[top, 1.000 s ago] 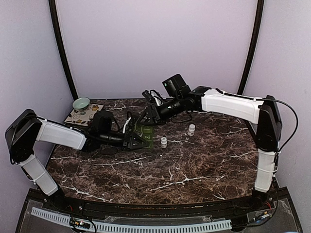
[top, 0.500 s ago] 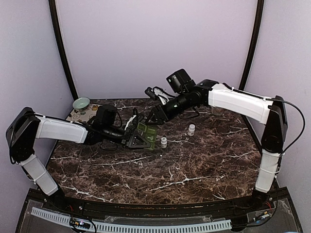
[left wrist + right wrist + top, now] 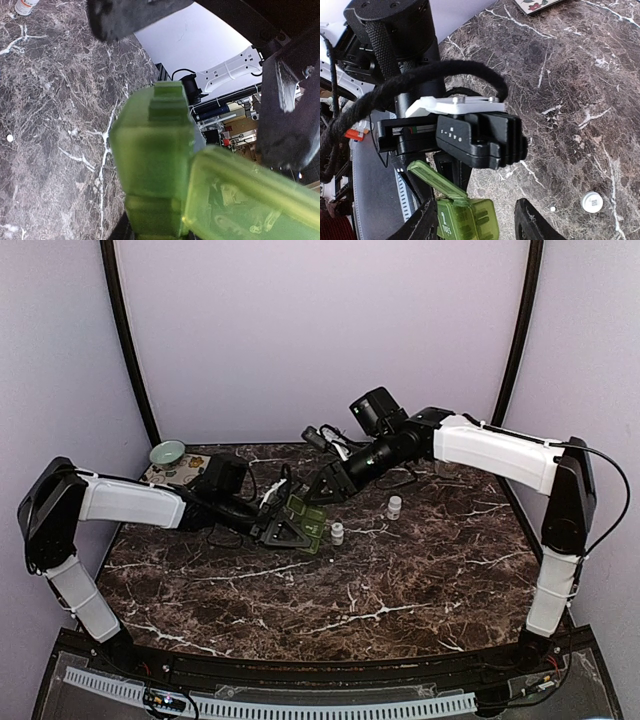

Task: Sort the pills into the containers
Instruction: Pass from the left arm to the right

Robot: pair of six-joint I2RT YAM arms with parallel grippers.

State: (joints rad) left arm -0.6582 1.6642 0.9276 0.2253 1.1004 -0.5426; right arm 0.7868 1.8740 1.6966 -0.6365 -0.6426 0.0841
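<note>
Top external: left hand [image 3: 283, 531] tight around pillbox [image 3: 310, 530], right hand [image 3: 322, 492] spread above, 2 bottles [image 3: 337, 533] [image 3: 394, 507] near.

White shells clad the black-jointed left arm [image 3: 130, 502] and right arm [image 3: 490, 450]. The right gripper [image 3: 475, 222] has 2 black fingers [image 3: 535, 225].

Left arm [image 3: 130, 502] reached further right across the frame, and its wrist sits nearer the middle and a bit higher than before. Left jaws carried the green pill box [image 3: 310, 530] right and slightly down, from clear of the small white bottle [image 3: 337, 533] to just beside it. Right arm [image 3: 490, 450] swung right, with the white forearm and the upright link at the right edge both further right. Right jaws shifted right, from just above the box to its upper right.
</note>
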